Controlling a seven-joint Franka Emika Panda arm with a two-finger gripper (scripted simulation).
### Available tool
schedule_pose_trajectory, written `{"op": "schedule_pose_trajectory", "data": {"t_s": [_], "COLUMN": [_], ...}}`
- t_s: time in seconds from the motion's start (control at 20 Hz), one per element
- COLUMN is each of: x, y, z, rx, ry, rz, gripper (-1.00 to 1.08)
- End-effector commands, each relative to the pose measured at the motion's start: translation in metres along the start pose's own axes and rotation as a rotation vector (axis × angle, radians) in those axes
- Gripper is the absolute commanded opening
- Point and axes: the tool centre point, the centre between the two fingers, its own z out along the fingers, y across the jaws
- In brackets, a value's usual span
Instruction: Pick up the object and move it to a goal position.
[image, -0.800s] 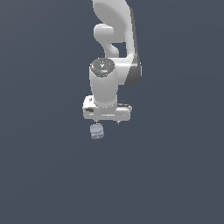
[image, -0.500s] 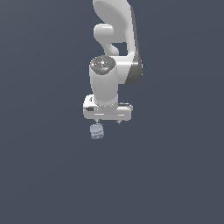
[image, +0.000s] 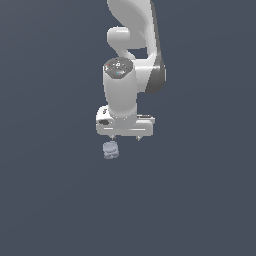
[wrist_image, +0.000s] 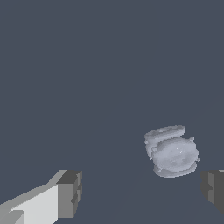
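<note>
**Hand open above cylinder, nothing gripped**

The hand (wrist_image: 140, 192) is held wide open, with nothing between its fingers (wrist_image: 70, 194). The cylinder (wrist_image: 171, 152) is seen lying off-centre in the gap, close to one finger and well apart from the other. In the exterior view it (image: 110, 150) lies just below the hand (image: 125, 136).

Risk: if lowered as aligned, the nearer finger may strike or topple the cylinder.

The surface (image: 200, 200) is plain dark grey-blue; no room detail and no goal marker can be made out.

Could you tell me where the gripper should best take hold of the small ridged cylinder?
Probably across the ridged side wall of the object, coming from above. The gripper is open, and the object sits off-centre, nearer one finger, so centre it first.
</note>
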Motion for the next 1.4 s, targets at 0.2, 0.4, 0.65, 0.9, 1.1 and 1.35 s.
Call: {"op": "schedule_pose_trajectory", "data": {"t_s": [0.2, 0.4, 0.65, 0.9, 1.1, 1.35], "x": [-0.002, -0.004, -0.010, -0.016, -0.020, -0.021], "y": [0.013, 0.028, 0.052, 0.069, 0.078, 0.082], "z": [0.012, 0.027, 0.050, 0.068, 0.076, 0.080], "rx": [-0.008, -0.018, -0.031, -0.040, -0.044, -0.046], "ry": [-0.003, -0.006, -0.014, -0.021, -0.024, -0.026], "rz": [-0.039, -0.087, -0.167, -0.230, -0.261, -0.274], "gripper": [1.00, 1.00, 1.00, 1.00, 1.00, 1.00]}}
